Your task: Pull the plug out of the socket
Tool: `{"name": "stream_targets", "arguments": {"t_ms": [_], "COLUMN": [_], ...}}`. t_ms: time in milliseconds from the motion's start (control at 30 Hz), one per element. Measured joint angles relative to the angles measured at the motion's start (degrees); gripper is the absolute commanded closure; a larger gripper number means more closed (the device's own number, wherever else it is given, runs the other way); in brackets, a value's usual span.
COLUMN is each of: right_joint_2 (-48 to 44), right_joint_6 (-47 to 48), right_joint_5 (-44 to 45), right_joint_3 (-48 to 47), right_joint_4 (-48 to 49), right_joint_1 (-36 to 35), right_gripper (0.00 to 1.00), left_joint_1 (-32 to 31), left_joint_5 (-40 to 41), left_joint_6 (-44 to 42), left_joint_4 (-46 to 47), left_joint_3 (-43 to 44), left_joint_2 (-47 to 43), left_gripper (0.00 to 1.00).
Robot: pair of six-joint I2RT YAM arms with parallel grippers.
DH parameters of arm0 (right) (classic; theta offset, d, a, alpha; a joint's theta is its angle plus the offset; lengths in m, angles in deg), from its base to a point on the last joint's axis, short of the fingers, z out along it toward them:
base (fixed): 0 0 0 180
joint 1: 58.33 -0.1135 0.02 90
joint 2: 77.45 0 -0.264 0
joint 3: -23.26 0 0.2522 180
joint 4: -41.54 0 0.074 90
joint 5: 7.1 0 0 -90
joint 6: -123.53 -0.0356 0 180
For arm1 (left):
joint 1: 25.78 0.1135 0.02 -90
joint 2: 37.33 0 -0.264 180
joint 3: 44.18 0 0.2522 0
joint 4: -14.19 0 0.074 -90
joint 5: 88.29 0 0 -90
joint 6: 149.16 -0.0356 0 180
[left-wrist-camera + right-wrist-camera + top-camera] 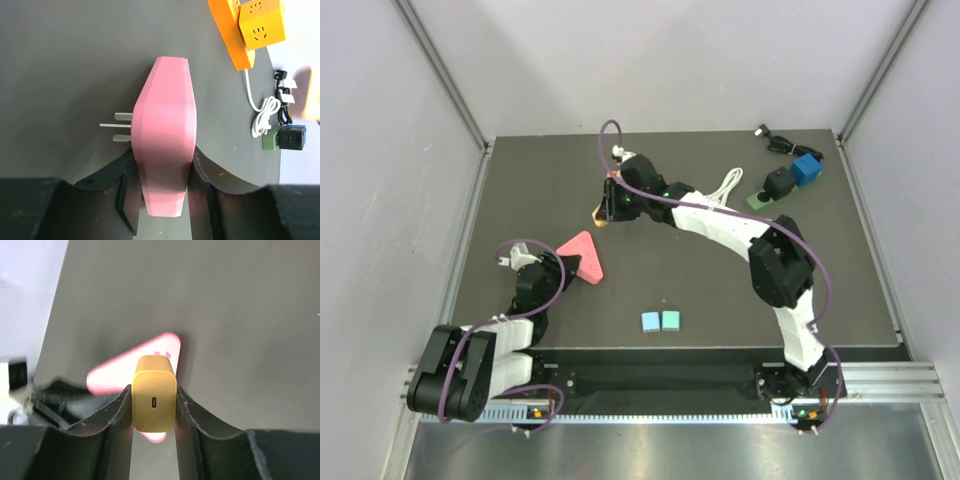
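The pink triangular plug (165, 120) is clamped between my left gripper's (164, 162) jaws. Its three metal prongs (120, 125) stick out bare to the left, inside nothing. From above, the plug (584, 255) sits at the table's left, just ahead of the left gripper (563, 268). A small yellow charger (154, 400), with a small port on its near face, is pinched in my right gripper (154, 396), which is shut on it. That charger (601, 213) and the right gripper (611, 203) are further back, close to the plug. The orange socket block on the table has a white cable (262, 112).
At the back right lie a green and black adapter (772, 188), a blue cube (807, 168) and a black cable (775, 140). The white cable coil (725, 185) lies beside the right arm. Two small blocks, blue (650, 321) and green (671, 320), stand near the front edge.
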Motion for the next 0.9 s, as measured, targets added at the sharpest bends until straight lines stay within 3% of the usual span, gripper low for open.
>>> {"name": "stream_targets", "arguments": {"t_ms": [167,333,600,900], "right_joint_2": [-9.5,-25.5,-47.0,-49.4], "right_joint_6": [6.7,13.3,14.4,12.7], "right_joint_5": [-9.1,-13.1,-21.2,-29.9], "right_joint_3": [13.2,32.9,54.1,64.6], "right_joint_4": [-0.5,-5.0,-11.8,-13.2], "right_joint_1": [2.4,3.7,10.0,11.4], "right_gripper": [1.0,1.0,0.99,1.0], "left_joint_1": [0.0,0.1,0.1,0.1], "left_joint_5": [0.0,0.0,0.1,0.1], "left_joint_6": [-0.1,-0.1,-0.1,-0.3], "left_joint_4": [0.0,0.0,0.0,0.1], "left_joint_3": [0.0,0.0,0.0,0.0], "left_joint_2": [0.0,0.0,0.0,0.0], "left_gripper": [1.0,1.0,1.0,1.0]}}
